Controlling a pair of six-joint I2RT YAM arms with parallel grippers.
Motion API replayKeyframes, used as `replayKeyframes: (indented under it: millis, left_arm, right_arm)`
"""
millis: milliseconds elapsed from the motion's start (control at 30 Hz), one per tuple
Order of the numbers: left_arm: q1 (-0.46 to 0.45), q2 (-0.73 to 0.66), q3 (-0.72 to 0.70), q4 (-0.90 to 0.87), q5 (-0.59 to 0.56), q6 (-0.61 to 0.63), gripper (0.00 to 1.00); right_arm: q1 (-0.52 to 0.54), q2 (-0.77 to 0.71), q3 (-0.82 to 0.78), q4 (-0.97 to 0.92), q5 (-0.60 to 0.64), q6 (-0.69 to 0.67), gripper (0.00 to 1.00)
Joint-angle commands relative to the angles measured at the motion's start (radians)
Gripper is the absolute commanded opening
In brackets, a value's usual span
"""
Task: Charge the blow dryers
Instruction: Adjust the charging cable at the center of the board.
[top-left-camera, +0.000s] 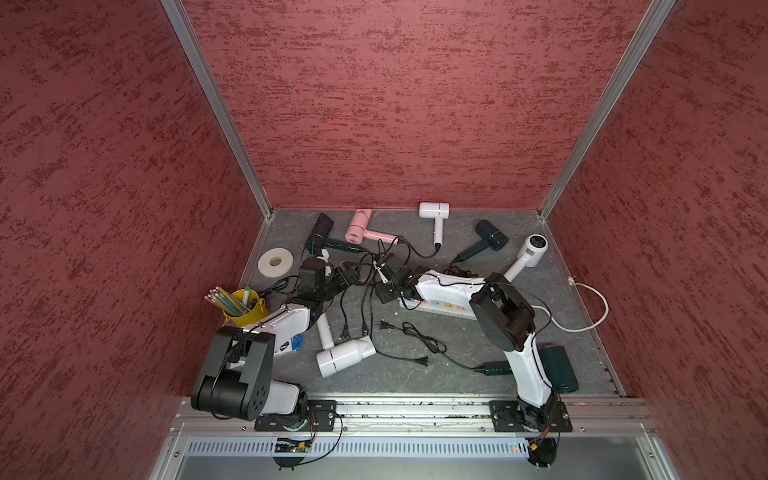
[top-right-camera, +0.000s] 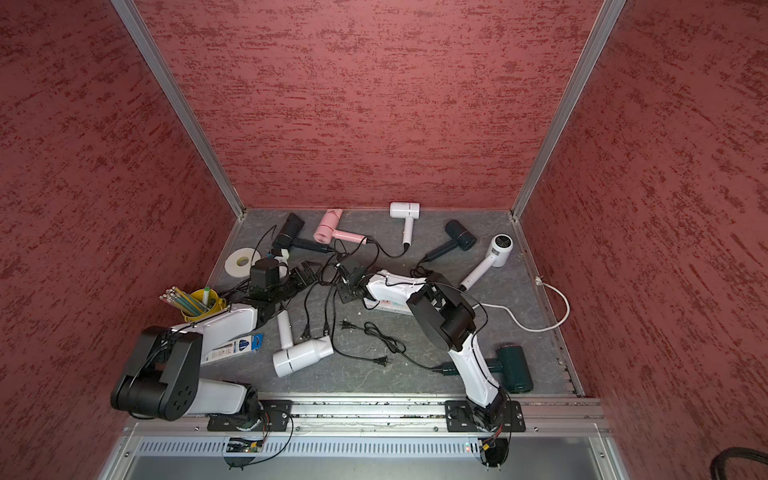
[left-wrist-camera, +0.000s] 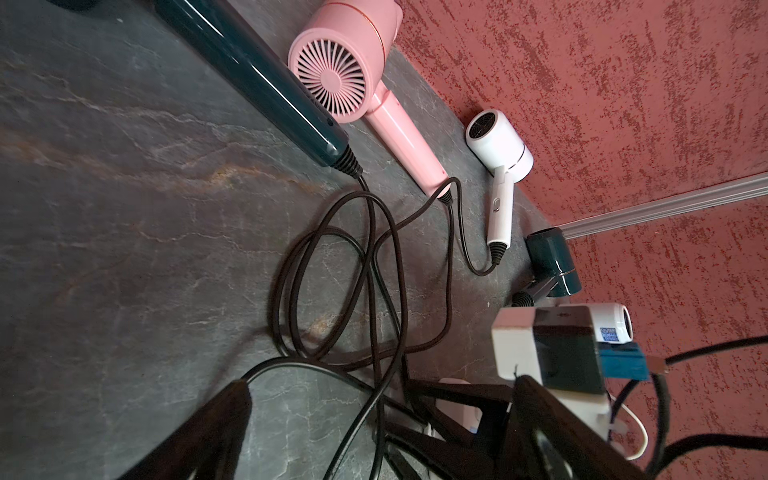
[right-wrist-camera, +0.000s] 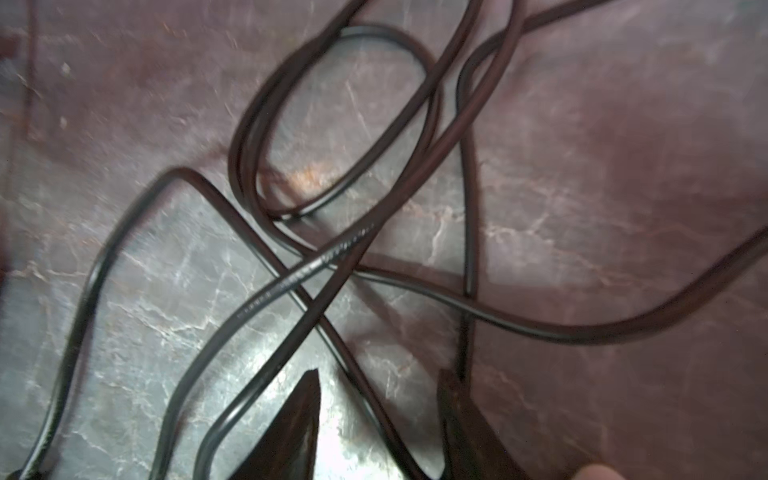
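Nearest, well short of both end effectors, a white dryer (top-left-camera: 345, 355) lies by the left arm and a green dryer (top-left-camera: 557, 368) sits half hidden behind the right arm. Between them is the most open bench (top-left-camera: 395, 384), though thin cords cross it and a loose plug (top-left-camera: 424, 361) lies there. Just on the near side of the right end effector (right-wrist-camera: 380, 374) is the strip (top-left-camera: 440, 306), mostly under that forearm, so free sockets cannot be told. That end effector's jaws stand apart, low over the tangle (top-left-camera: 365, 286), with one cord (right-wrist-camera: 332, 340) running between them, unpinched. The left end effector (left-wrist-camera: 380, 384), just beside it, is spread wide and empty. The step looks like singling out a cord to bring its plug to the strip. Next, close on that one strand only, then lift without snagging the neighbour arm or crossing cords. Outward of the left end effector, tape (top-left-camera: 274, 262) and a cup (top-left-camera: 245, 307) crowd the side. Beyond both, the black dryer (top-left-camera: 320, 230), pink dryer (left-wrist-camera: 353, 75) and three more lie close to the back wall (top-left-camera: 415, 124), leaving little room
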Motion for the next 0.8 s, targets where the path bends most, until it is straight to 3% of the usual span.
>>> replayKeyframes:
  millis: [0, 233, 333, 567, 767]
  left_arm:
    - [0.005, -0.02, -0.008, 0.015, -0.004, 0.007, 1.0]
    - [0.005, -0.025, -0.01, 0.016, -0.003, 0.006, 1.0]
    - [0.005, -0.025, -0.011, 0.019, -0.002, 0.004, 1.0]
    - [0.004, -0.044, -0.016, 0.019, -0.004, 0.008, 1.0]
    - [-0.007, -0.072, -0.026, 0.03, -0.003, 0.033, 1.0]
  right_arm:
    - [0.002, 0.015, 0.033, -0.036, 0.075, -0.026, 0.36]
    - [0.0, -0.044, -0.003, -0.018, 0.162, -0.021, 0.12]
    - [0.001, -0.071, -0.02, -0.015, 0.202, -0.008, 0.06]
    - [-0.017, -0.148, -0.07, 0.032, 0.233, 0.048, 0.0]
    - [-0.063, -0.223, -0.175, 0.15, 0.077, 0.087, 0.0]
